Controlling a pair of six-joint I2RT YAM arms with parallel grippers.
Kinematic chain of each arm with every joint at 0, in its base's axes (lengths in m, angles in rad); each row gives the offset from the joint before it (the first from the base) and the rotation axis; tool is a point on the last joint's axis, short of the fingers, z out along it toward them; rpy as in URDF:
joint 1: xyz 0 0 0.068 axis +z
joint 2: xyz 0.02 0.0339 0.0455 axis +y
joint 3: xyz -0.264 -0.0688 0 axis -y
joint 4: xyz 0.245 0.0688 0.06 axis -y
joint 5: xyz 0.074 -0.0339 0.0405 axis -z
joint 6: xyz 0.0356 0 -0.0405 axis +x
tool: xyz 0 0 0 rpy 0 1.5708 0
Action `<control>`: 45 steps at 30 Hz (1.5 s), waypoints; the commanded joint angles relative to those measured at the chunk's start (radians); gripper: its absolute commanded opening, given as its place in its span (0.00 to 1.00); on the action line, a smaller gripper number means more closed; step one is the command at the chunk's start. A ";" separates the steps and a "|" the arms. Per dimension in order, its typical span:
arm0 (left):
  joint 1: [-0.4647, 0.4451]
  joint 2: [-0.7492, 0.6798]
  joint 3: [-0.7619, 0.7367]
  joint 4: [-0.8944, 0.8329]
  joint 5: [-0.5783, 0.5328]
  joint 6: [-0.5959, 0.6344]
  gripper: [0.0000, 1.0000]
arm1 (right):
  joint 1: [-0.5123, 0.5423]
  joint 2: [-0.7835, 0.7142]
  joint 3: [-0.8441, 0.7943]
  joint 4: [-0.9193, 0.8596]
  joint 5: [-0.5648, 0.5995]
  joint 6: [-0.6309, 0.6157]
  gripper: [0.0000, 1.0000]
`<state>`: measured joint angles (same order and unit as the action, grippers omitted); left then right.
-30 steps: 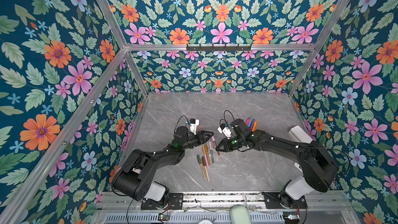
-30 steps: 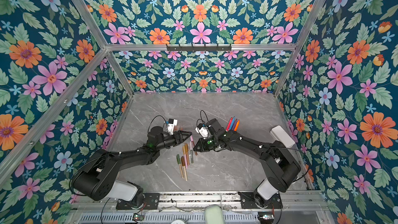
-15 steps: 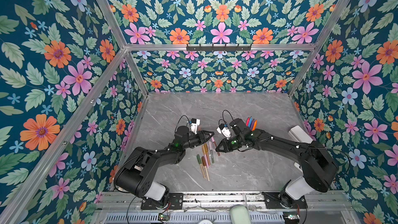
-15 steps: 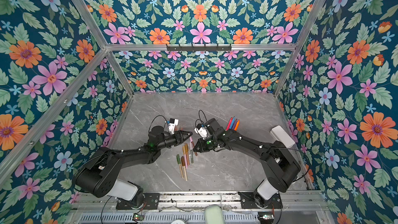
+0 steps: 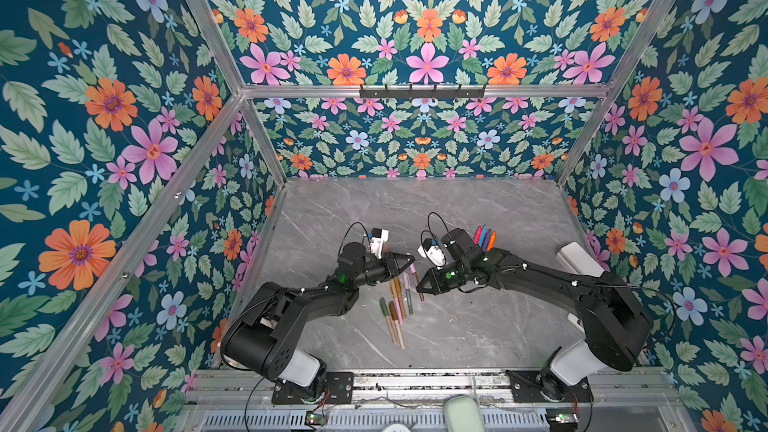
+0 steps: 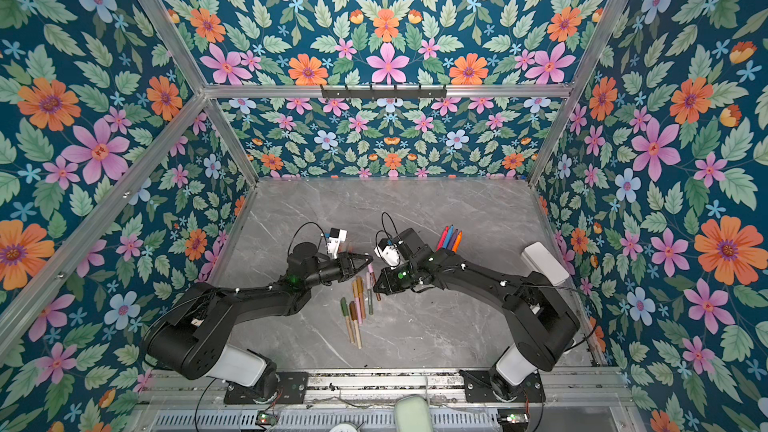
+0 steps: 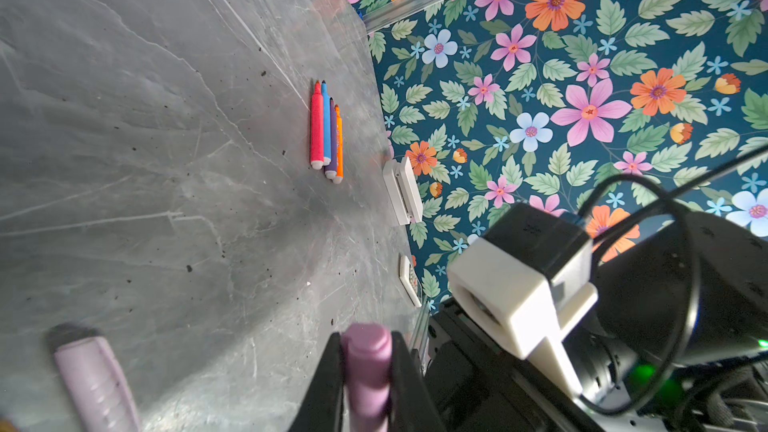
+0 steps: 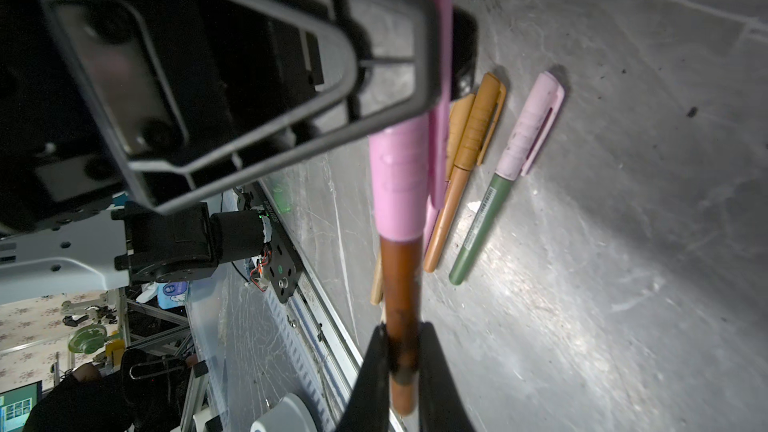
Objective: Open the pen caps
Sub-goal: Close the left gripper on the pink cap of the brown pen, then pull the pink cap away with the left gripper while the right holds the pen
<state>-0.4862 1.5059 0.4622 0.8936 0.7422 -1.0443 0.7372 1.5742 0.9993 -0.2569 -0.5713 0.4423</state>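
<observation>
Your left tool [image 5: 409,260] has closed on the pink cap [image 8: 401,184]; right tool [image 8: 403,351] clamps its pen [image 8: 401,280]; cap still on, other pens [image 5: 395,309] wait.

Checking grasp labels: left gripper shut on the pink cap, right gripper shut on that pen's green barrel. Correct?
No: the barrel in the right gripper is brown, not green; the right wrist view shows it. The left gripper is shut on the pink cap.

Matt plastic on the pink cap [image 8: 401,184] — tabletop [image 5: 415,209] glossy, marble-look, scuffed
</observation>
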 commanded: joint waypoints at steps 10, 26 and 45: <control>-0.002 0.023 -0.015 0.191 0.055 -0.071 0.00 | 0.001 -0.014 -0.021 0.010 0.048 0.013 0.24; 0.004 0.126 -0.040 0.439 0.075 -0.196 0.00 | 0.030 -0.026 -0.035 0.022 0.111 0.015 0.00; 0.266 -0.034 0.238 -0.239 0.029 0.183 0.00 | 0.106 -0.032 -0.076 0.026 0.183 0.036 0.00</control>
<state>-0.2264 1.4933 0.6746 0.8024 0.7860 -0.9718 0.8417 1.5566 0.9222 -0.2218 -0.4179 0.4706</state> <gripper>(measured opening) 0.137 0.120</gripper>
